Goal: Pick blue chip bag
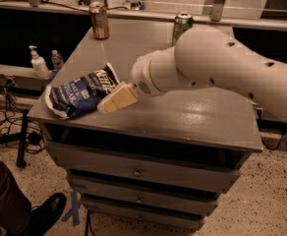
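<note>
The blue chip bag is dark navy with white lettering and white crinkled ends. It lies flat at the front left corner of the grey cabinet top. My gripper is the cream-coloured piece at the end of the big white arm. It is low over the top and its tip is at the bag's right edge, touching or overlapping it.
A brown can stands at the back left of the top and a green can at the back middle, partly behind the arm. A pump bottle and a clear bottle stand on a ledge to the left. A person's leg and black shoe are at the lower left.
</note>
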